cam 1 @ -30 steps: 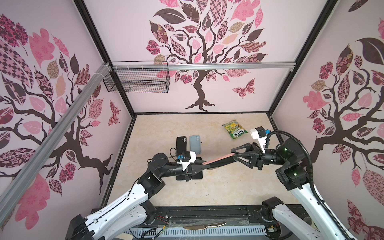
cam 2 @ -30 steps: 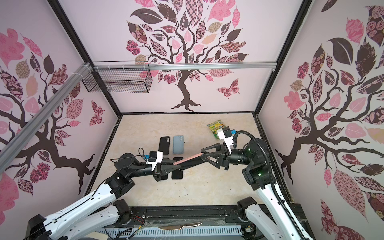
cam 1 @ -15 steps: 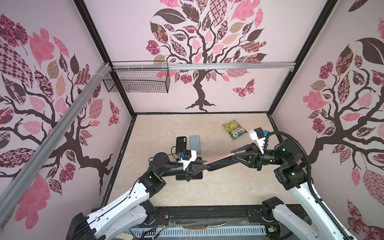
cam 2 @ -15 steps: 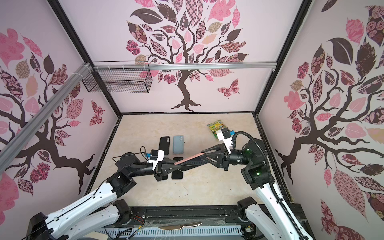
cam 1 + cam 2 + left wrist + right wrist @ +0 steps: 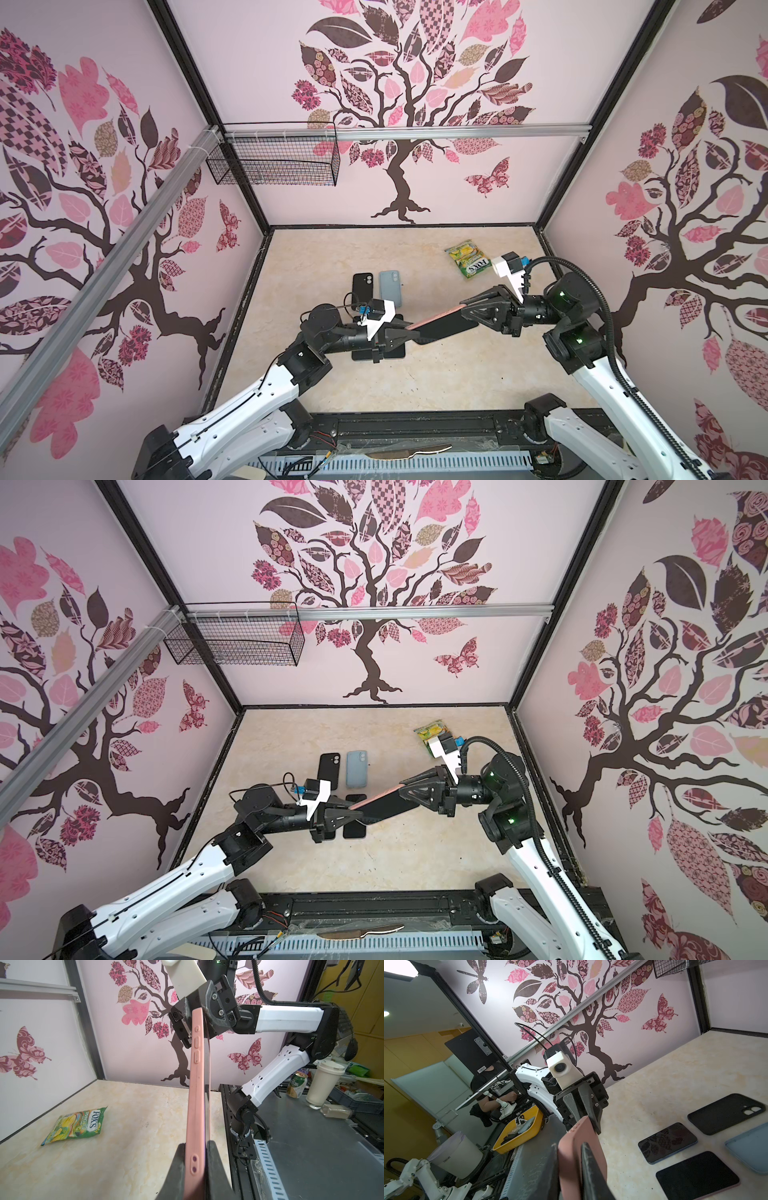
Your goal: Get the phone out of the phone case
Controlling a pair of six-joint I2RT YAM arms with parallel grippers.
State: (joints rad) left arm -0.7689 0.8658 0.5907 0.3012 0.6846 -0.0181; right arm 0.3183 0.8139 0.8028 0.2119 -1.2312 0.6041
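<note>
So the right end effector now clamps the phone case too, left end effector grips the other end; peeling's next.

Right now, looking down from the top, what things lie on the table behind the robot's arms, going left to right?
Black phone case → grey-blue phone case → green crinkly sweets packet.

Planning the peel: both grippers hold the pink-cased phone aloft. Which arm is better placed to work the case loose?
Right, probably. The left gripper clamps the pink-cased phone across case and screen, a steady anchor; the right gripper pinches the opposite end and could pull the case away.
</note>
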